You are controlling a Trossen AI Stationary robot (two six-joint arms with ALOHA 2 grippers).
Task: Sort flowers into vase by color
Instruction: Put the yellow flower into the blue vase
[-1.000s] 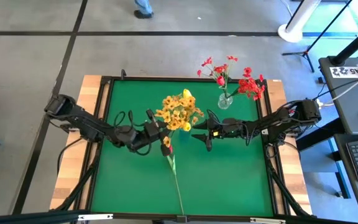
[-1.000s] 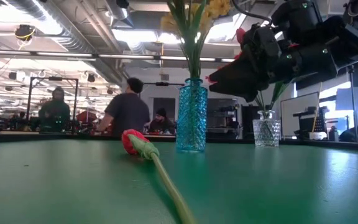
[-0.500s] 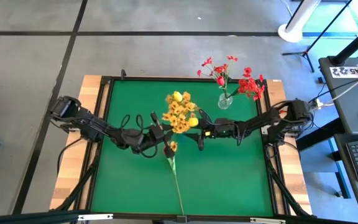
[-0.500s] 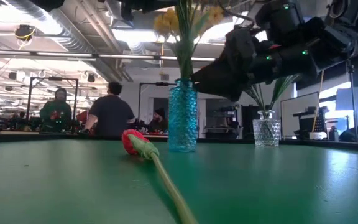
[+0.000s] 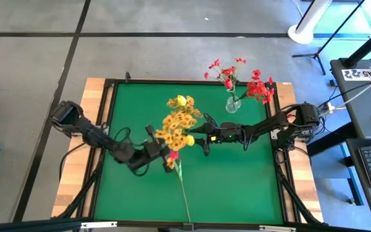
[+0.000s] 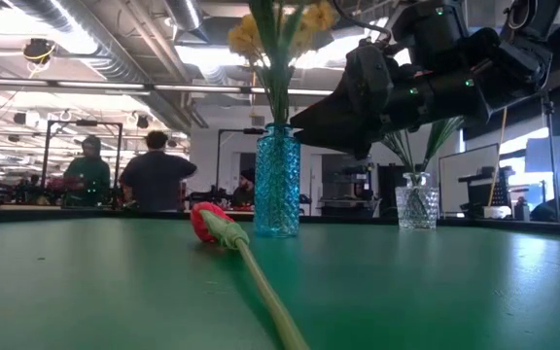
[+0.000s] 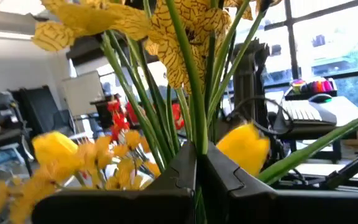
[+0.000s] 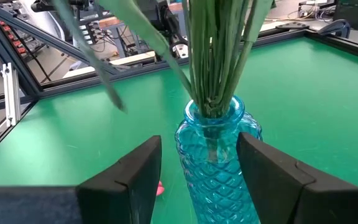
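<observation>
A blue glass vase (image 6: 277, 185) stands on the green table and holds yellow flowers (image 5: 178, 122) upright. My left gripper (image 7: 197, 155) is shut among their stems, above the vase mouth. My right gripper (image 8: 197, 149) is open and comes in from the table's right, with one finger on either side of the vase's upper body (image 8: 219, 168). A red tulip (image 6: 207, 224) lies flat on the table in front of the blue vase, its stem (image 5: 182, 190) running toward the near edge. A clear vase (image 5: 232, 104) at the far right holds red flowers (image 5: 247, 84). My left gripper pinches a green stem (image 7: 193, 118) of the yellow bunch at its fingertips, below the blooms. It comes nearly level from the table's left. The stem's lower end hangs free beside the blue vase. My right gripper has one finger (image 8: 253, 168) against the vase's wall, but I cannot tell whether it touches. A gap shows beside the other finger (image 8: 143, 171).
Bare green table lies left of the blue vase and toward the near edge on both sides of the tulip's stem. A raised dark frame (image 5: 106, 129) edges the table. People stand beyond the far edge (image 6: 154, 175).
The blue vase with its yellow flowers has slid toward the table's left and a little nearer, staying upright. My left gripper has gone the same way with the stems. My right gripper has followed toward the left, mostly early on. The red tulip has stayed put.
</observation>
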